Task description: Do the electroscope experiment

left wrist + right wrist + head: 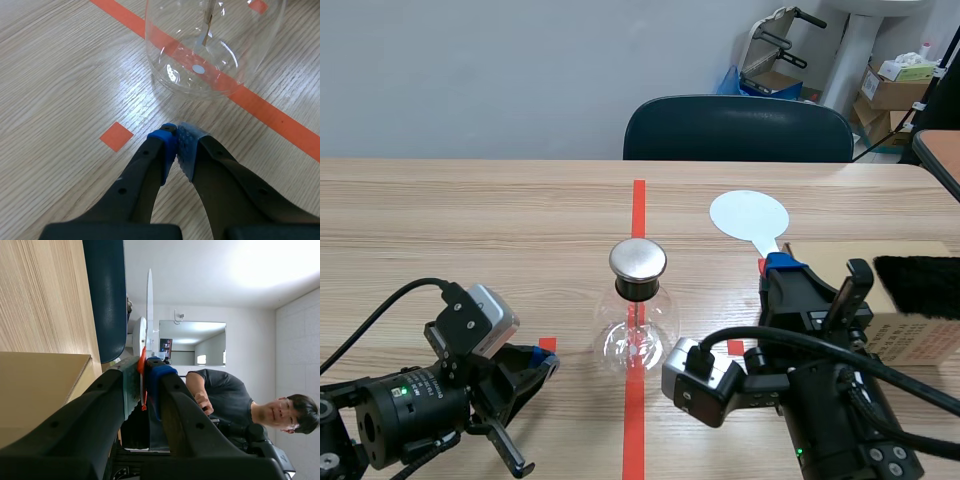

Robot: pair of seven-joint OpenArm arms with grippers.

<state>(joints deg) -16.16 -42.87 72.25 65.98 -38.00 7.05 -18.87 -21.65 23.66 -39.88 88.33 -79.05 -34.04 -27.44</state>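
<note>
The electroscope [637, 335], a round glass flask with a metal cap [638, 259], stands on the orange tape line [638, 205] in the middle of the table [470, 220]. The right gripper [782, 265] is clamped on the thin handle of a white paddle [749, 215]. The paddle's disc points away from the robot, to the right of the cap and apart from it. The left gripper [177, 137] has its jaws closed on nothing and lies low on the table, just beside the foot of the flask. The first risk, I think, is the grip on the paddle: the pads hold only a narrow handle, so the disc could turn or slip if it is pressed on the black fur [920, 283] lying on the cardboard box [915, 340]. The second risk is the approach to the cap: a swing that comes too low or too fast may strike it and tip the light flask. Also, if the disc touches the table or the box on its way, the foil leaf [206, 30] may not react. Finally, a small forward move of the left arm would push the flask off the line.
</note>
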